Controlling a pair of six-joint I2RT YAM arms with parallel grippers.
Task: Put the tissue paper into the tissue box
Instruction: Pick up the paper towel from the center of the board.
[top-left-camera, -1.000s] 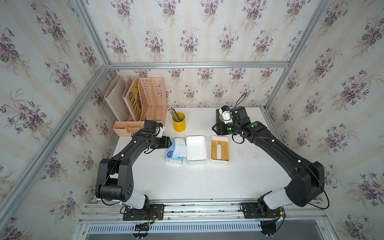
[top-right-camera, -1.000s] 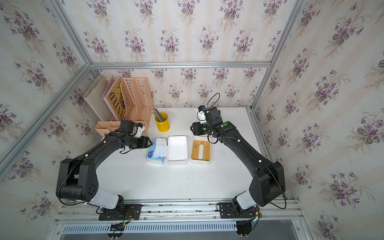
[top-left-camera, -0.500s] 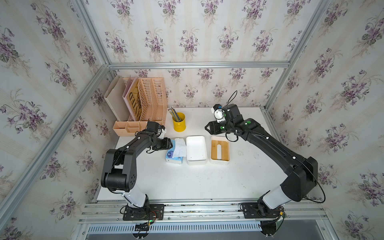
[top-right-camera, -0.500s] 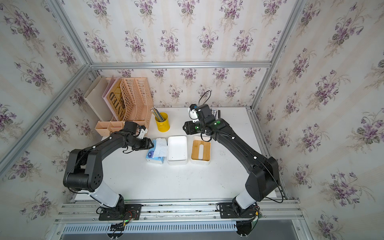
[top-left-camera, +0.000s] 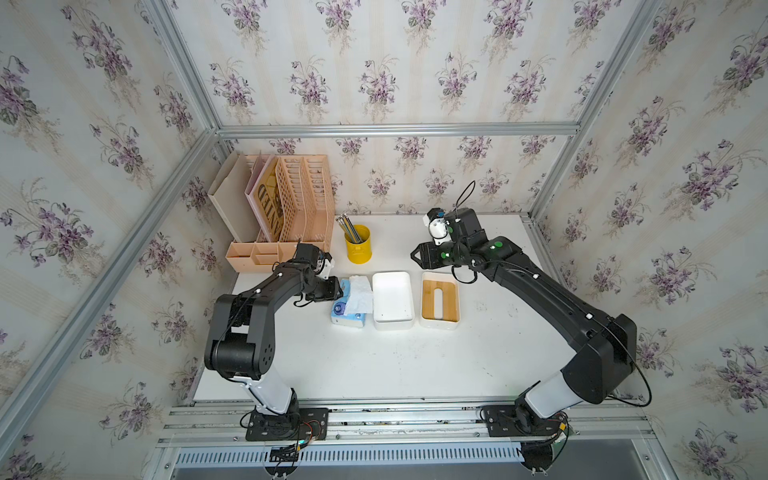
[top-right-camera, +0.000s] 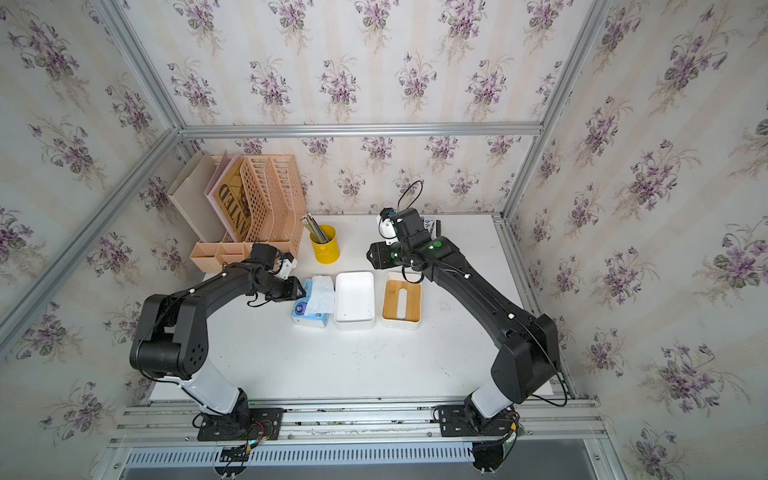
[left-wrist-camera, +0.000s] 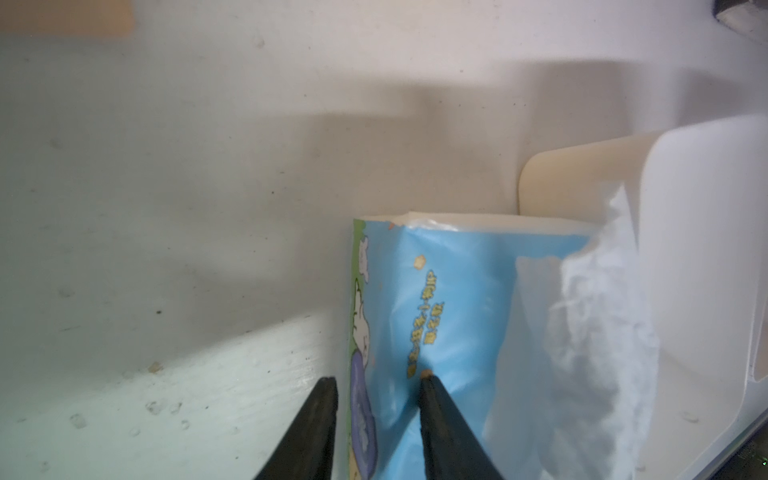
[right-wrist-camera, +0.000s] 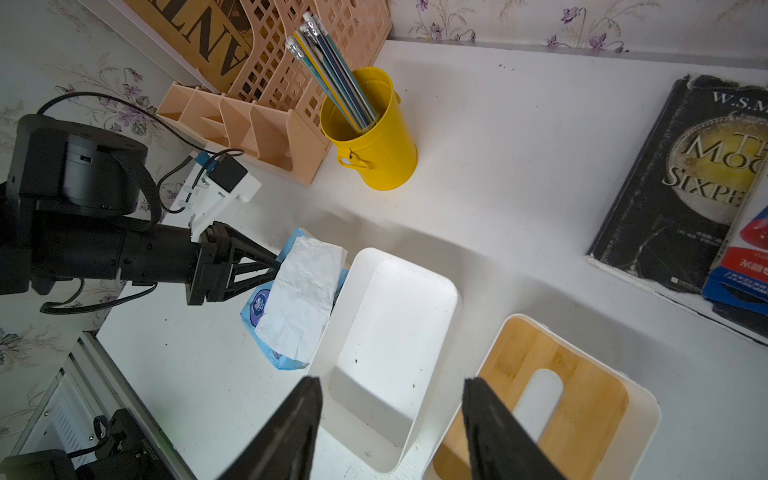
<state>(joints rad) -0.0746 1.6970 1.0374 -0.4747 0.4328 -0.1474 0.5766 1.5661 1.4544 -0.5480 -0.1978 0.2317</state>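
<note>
Left pincer (left-wrist-camera: 378, 378) nips the tissue paper (top-left-camera: 343, 309) by its edge, for lifting into the lidless tissue box (top-left-camera: 393, 325); right pincer (right-wrist-camera: 390, 380) gapes empty.

One tissue box (top-left-camera: 392, 301), open, stands on the bench (top-left-camera: 374, 365). Just beside it on the left lies one tissue paper (top-left-camera: 348, 303) pack. To the box's right is one wooden lid (top-left-camera: 450, 303) with one slot (top-left-camera: 438, 300). Beyond the box, toward the wall, are:
- one yellow cup (top-left-camera: 358, 245) of pencils (right-wrist-camera: 332, 70), too bunched to count
- one peach file rack (top-left-camera: 299, 199)
- one dark book (right-wrist-camera: 673, 183)

Red-and-blue card packets (right-wrist-camera: 744, 270) are cut off, so their number is unclear.
</note>
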